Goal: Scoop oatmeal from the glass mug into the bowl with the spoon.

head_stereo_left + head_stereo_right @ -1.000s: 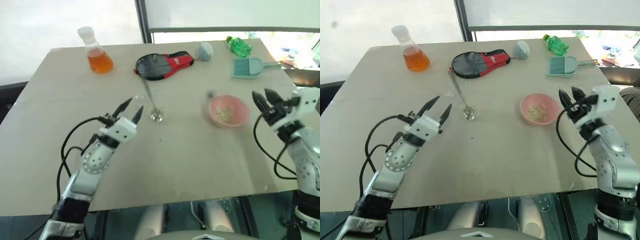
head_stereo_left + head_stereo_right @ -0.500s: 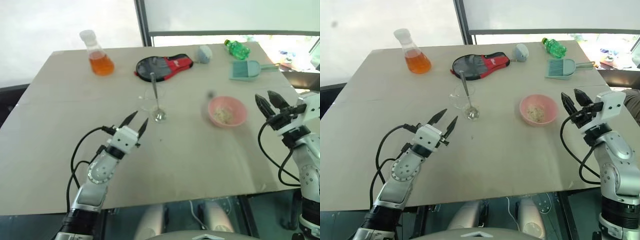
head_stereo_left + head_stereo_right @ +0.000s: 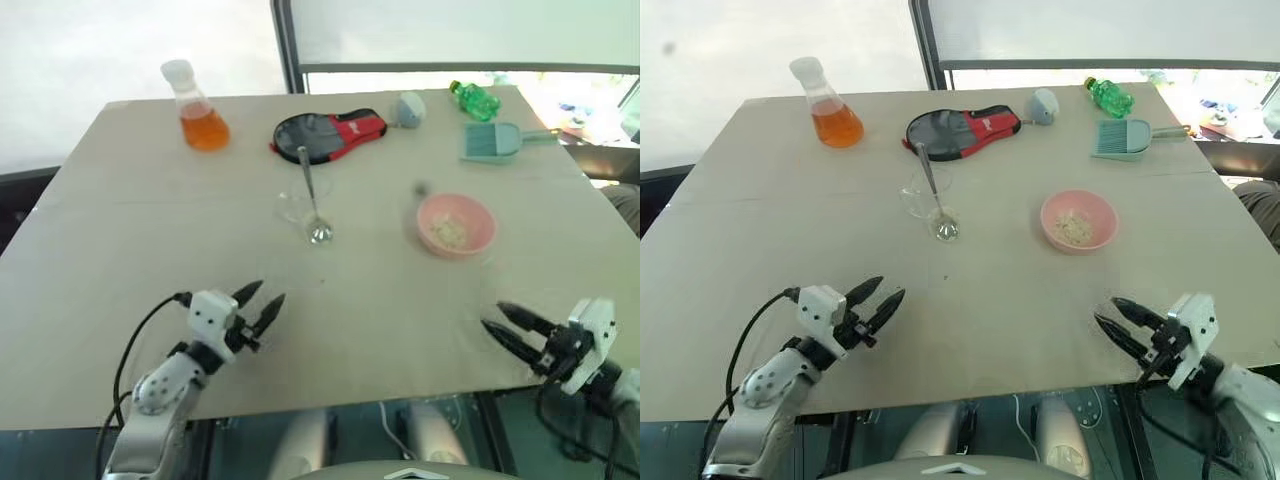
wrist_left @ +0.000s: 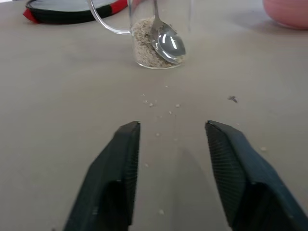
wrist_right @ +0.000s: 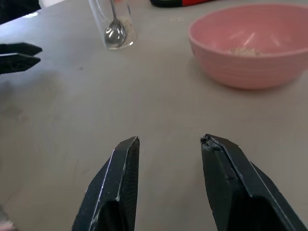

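The slim silver metal spoon (image 3: 932, 190) stood in the small clear glass mug (image 3: 928, 203) at frame centre, pale oatmeal flakes (image 4: 143, 45) inside. The shallow pink bowl (image 3: 1079, 221) sat right of it. Both pincers, left gripper (image 3: 872, 302) and right gripper (image 3: 1122, 322), hung released and empty near the lower corners.

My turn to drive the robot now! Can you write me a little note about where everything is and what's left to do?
Left gripper: open, empty, low over the near table edge.
Right gripper: open, empty, near the table's front edge on the right.
Glass mug: mid-table, some oatmeal in its bottom, the spoon standing in it.
Pink bowl: right of the mug, a little oatmeal inside. A few flakes lie on the table near the mug.
Done: some oatmeal is in the bowl.
Left: probably more scoops, if the mug should be emptied.
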`<move>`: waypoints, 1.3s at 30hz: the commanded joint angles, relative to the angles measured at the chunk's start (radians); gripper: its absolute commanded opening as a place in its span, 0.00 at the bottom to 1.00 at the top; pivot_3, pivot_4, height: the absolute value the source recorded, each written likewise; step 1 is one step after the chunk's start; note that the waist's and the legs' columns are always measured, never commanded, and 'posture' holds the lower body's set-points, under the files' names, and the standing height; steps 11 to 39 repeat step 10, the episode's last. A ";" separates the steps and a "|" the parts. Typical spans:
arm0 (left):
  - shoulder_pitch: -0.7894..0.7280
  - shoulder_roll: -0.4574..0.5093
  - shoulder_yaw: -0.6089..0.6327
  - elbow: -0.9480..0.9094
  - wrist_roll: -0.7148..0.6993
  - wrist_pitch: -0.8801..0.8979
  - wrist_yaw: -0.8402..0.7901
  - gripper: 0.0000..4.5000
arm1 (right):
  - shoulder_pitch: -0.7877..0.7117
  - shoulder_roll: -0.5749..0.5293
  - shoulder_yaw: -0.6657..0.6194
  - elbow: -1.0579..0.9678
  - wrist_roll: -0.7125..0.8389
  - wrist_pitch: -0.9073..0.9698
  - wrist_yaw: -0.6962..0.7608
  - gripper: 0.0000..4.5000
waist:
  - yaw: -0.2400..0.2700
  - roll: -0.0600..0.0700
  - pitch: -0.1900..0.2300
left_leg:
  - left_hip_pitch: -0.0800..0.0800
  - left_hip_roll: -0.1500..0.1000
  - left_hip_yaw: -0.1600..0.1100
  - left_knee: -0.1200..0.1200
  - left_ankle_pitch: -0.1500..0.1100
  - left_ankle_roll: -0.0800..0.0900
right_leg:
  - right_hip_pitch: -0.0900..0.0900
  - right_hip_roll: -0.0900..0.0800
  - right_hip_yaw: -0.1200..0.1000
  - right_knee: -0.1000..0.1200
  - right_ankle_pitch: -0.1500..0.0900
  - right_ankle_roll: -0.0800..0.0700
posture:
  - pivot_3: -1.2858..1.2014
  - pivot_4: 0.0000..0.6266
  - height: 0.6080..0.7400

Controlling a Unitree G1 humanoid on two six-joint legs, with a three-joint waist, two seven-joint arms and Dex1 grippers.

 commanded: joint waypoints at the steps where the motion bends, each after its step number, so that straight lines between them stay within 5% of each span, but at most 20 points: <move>1: 0.046 0.015 0.037 -0.065 -0.040 0.016 -0.045 0.95 | 0.009 -0.002 -0.005 0.039 -0.045 -0.093 0.030 0.77 | 0.002 -0.001 0.000 | 0.000 0.000 0.000 0.000 0.000 0.000 | 0.001 0.000 0.000 0.000 -0.001 -0.001 | 0.52 0.24 1.00; 3: 0.074 0.022 0.040 -0.078 -0.032 0.041 -0.049 1.00 | 0.008 0.002 -0.005 0.065 -0.054 -0.117 0.032 0.99 | 0.004 -0.001 0.000 | 0.000 0.000 0.000 0.000 0.000 0.000 | 0.001 0.000 0.000 0.000 -0.002 -0.003 | 0.52 0.24 1.00; 39: 0.119 0.035 0.025 -0.111 0.047 0.084 -0.033 1.00 | -0.018 0.002 0.013 0.113 -0.043 -0.121 0.043 0.99 | 0.019 0.000 0.001 | 0.000 0.001 -0.001 -0.001 0.000 0.000 | 0.000 0.000 -0.001 -0.001 -0.002 -0.003 | 0.52 0.24 1.00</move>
